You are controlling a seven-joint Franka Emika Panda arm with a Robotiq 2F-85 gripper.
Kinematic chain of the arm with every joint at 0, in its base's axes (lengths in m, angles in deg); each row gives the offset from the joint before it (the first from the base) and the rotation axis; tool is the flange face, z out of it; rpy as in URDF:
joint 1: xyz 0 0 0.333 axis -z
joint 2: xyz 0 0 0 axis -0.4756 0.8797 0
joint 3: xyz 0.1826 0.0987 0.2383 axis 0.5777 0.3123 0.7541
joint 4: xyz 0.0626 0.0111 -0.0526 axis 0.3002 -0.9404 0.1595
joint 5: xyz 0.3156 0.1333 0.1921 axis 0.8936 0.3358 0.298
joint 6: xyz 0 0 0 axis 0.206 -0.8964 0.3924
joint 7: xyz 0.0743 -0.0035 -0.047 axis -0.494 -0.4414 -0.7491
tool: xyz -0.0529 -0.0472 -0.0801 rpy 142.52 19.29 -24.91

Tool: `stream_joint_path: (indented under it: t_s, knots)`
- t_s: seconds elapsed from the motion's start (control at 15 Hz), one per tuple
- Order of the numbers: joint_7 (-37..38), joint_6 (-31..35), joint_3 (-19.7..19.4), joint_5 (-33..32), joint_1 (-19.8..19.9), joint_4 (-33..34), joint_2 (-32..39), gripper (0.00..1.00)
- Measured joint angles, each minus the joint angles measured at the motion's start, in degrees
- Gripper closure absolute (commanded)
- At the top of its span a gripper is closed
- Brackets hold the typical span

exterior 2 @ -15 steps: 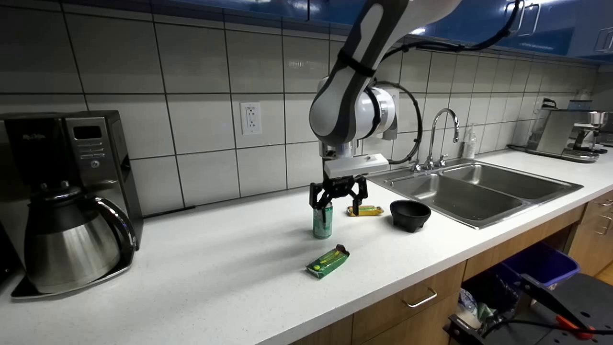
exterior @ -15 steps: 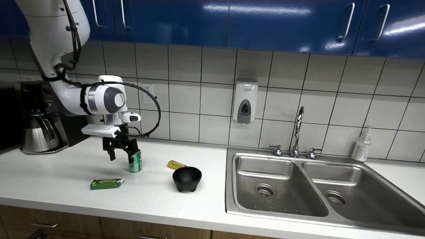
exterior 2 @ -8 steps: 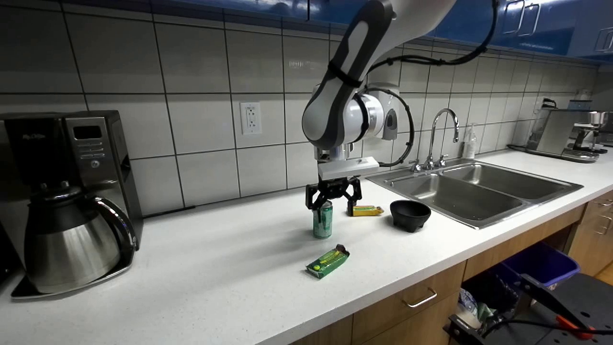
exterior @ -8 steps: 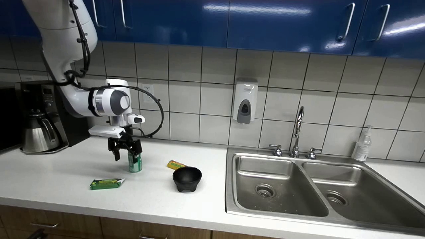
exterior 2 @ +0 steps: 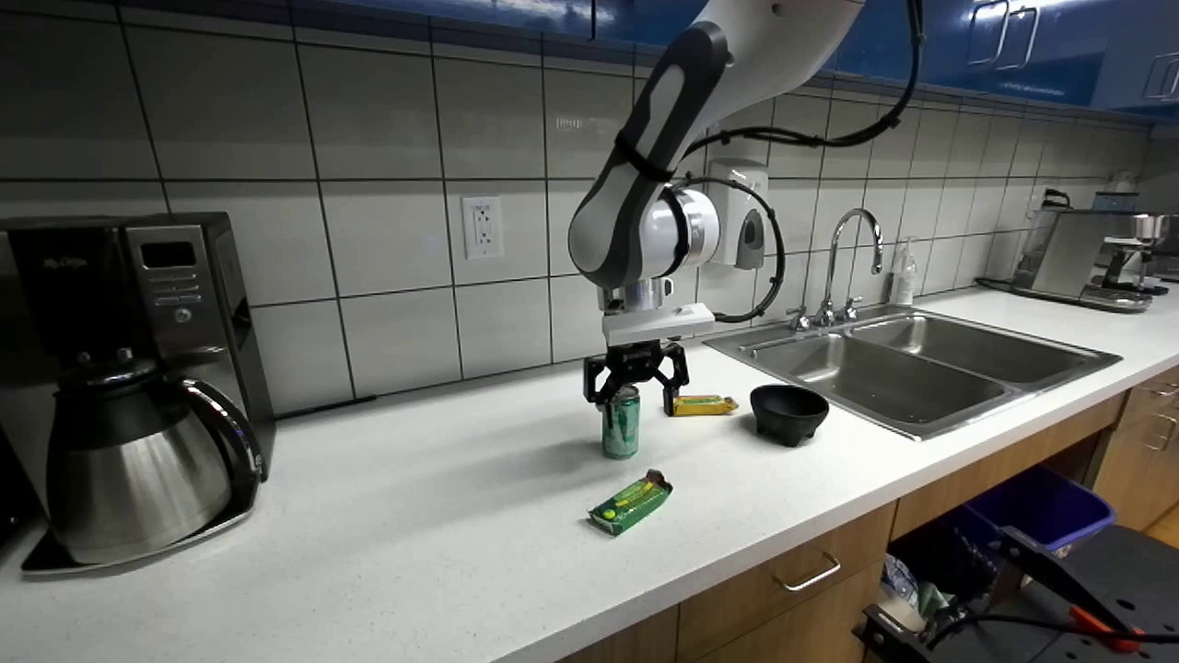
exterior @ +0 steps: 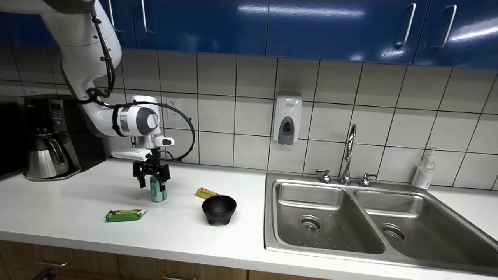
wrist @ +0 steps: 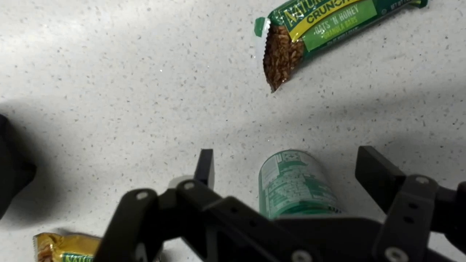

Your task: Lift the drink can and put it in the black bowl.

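Speckled white counter (exterior: pixel 183 229) below blue cabinets (exterior: pixel 202 27): my gripper (exterior: pixel 152 186), spread wide and holding nothing, has shifted over the upright green drink can (wrist: pixel 295 185), framed between its fingers (wrist: pixel 378 178) in the wrist view. Grasping seems next; the black bowl (exterior: pixel 219 212) stands to the can's right.

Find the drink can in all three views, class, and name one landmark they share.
In an exterior view: drink can left of centre, below mid-height.
In an exterior view: drink can just right of centre, below mid-height.
In the wrist view: drink can low, right of centre, partly hidden by the gripper.
Shared landmark: the green granola bar, lower than the drink can in both exterior views, higher in the wrist view.
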Motion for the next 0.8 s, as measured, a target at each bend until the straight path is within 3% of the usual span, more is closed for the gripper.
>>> stream_joint_path:
  t_s: [0.8]
  knots:
    - [0.01, -5.31, -0.38, 1.20, 0.06, 9.20, 6.20, 0.00]
